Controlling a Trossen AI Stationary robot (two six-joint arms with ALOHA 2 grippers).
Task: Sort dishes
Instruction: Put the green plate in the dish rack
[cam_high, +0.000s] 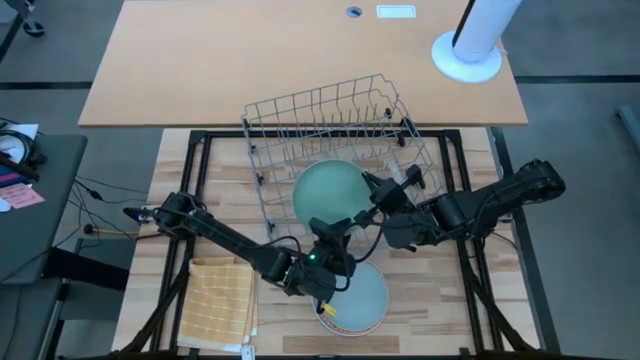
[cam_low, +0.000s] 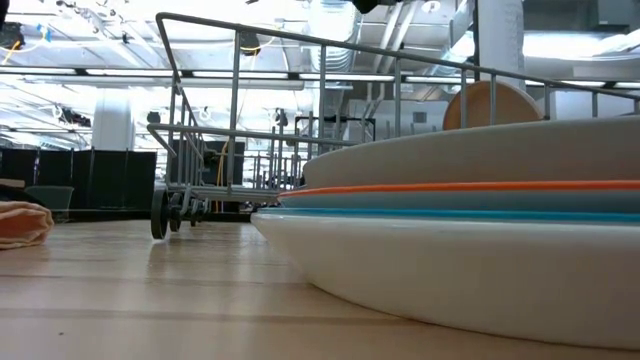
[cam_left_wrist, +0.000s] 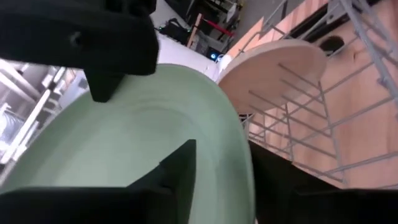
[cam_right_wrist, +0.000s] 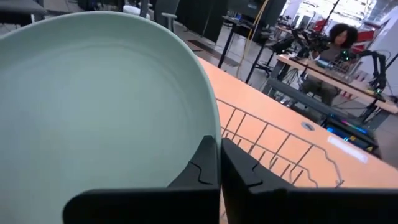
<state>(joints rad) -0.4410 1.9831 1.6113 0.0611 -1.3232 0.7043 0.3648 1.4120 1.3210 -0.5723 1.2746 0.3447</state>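
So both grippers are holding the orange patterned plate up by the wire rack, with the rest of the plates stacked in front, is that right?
Not quite: the plate held by the left gripper and right gripper is the pale green plate, as both wrist views show. It is up by the wire rack, with the stack of plates in front.

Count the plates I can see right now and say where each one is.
6, maybe more hidden. One pale green plate is held up at the wire rack by both hands. One beige-brown plate stands in the rack. Four sit stacked on the table: beige-grey, orange-rimmed, teal, white.
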